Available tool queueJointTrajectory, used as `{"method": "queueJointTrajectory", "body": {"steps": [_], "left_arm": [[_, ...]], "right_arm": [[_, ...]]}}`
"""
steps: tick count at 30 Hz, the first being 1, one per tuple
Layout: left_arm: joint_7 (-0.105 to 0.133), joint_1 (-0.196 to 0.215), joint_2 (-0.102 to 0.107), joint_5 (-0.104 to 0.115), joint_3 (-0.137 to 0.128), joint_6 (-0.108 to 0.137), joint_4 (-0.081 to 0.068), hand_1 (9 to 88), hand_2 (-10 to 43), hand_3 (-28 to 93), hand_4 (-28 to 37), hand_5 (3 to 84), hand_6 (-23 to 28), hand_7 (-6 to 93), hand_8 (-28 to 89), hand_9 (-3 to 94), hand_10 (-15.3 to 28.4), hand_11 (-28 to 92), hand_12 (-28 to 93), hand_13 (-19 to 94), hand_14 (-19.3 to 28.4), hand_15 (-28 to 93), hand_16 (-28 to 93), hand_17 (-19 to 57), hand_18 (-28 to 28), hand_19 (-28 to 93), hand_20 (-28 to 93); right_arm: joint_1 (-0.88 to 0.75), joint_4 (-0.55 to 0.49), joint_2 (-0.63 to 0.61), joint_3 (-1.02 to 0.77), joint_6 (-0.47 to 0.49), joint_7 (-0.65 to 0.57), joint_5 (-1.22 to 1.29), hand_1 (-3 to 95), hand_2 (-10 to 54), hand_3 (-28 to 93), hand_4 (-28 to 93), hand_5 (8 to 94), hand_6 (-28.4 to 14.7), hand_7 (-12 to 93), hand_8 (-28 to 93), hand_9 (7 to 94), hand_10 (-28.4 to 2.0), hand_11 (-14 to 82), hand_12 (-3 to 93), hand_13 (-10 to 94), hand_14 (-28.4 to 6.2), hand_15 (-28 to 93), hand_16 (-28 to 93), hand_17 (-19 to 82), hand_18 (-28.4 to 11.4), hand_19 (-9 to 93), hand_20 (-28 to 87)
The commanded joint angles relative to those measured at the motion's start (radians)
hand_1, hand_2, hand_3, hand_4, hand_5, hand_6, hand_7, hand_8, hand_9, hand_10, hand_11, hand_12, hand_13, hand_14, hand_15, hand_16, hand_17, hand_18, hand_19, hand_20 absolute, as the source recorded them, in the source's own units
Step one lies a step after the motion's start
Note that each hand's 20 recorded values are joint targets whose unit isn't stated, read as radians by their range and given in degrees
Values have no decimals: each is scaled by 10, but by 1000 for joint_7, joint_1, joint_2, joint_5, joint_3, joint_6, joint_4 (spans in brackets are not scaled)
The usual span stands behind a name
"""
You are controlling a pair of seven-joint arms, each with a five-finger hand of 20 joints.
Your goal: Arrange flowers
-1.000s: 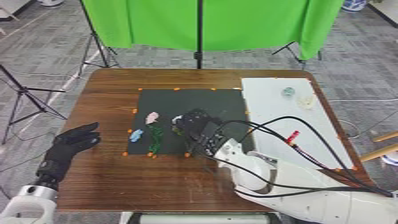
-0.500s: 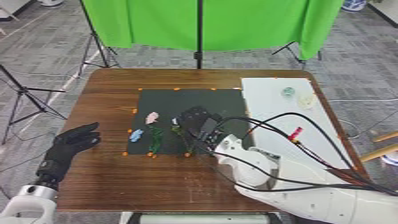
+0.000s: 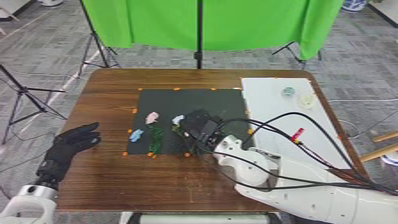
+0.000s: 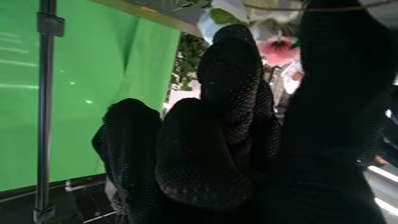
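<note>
Peering in remotely, I see the right hand (image 3: 201, 119) by the white flower (image 3: 179, 120) on the dark mat (image 3: 228, 99), its grip beyond my telling, and the left hand (image 3: 76, 139), thumb and fingers apart, near the blue flower (image 3: 136, 135).

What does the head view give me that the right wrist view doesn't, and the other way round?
Head view: the left hand, the dark mat and, on its right, the white board with a red piece on the right arm's cables above it.

Right wrist view: a close look at a pink flower with a darker red centre and a green leaf. Which flower of the head view this is, I can't tell.

Both: the right hand, the green curtain and the dark upright pole by it.
</note>
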State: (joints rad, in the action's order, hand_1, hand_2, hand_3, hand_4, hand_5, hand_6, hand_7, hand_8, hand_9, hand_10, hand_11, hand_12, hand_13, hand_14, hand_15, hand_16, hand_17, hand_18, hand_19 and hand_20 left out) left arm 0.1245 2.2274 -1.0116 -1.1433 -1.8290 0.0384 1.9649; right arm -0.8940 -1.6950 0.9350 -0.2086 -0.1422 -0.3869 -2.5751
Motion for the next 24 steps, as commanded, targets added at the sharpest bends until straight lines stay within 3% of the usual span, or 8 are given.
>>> {"method": "queueJointTrajectory", "body": {"steps": [1,6,12,24], "left_arm": [[-7,8,-9,-4,-4,-12,1,412,-95,635,-79,438,49,130,-67,445,130,208,109,394,171,221,-20,87,129,90,182],[-8,8,-8,-4,-6,-12,1,413,-95,634,-80,438,49,130,-67,445,130,208,109,394,172,222,-19,87,129,90,182],[-7,8,-6,-3,-4,-11,1,413,-95,634,-81,438,49,130,-67,444,131,207,109,394,172,222,-20,88,129,90,182],[-13,10,-6,-3,-5,-17,3,411,-95,635,-81,437,49,129,-66,446,131,207,108,394,172,221,-19,88,128,89,182]], "right_arm": [[7,18,9,11,32,-19,-25,823,-95,-283,508,699,-25,184,-48,781,-115,533,416,888,-9,721,387,653,-149,932,689],[7,31,12,20,-41,-8,-13,911,-95,-283,366,753,-23,189,177,807,-109,519,436,904,-6,716,382,666,-148,932,688],[3,30,18,3,-161,2,-7,917,-95,-283,407,814,-6,243,186,850,-104,538,370,931,-6,714,379,693,-154,932,696],[-29,28,29,-75,-254,2,35,914,-95,-283,436,830,-7,249,178,861,-99,555,354,937,-8,729,369,704,-157,932,710]]}}
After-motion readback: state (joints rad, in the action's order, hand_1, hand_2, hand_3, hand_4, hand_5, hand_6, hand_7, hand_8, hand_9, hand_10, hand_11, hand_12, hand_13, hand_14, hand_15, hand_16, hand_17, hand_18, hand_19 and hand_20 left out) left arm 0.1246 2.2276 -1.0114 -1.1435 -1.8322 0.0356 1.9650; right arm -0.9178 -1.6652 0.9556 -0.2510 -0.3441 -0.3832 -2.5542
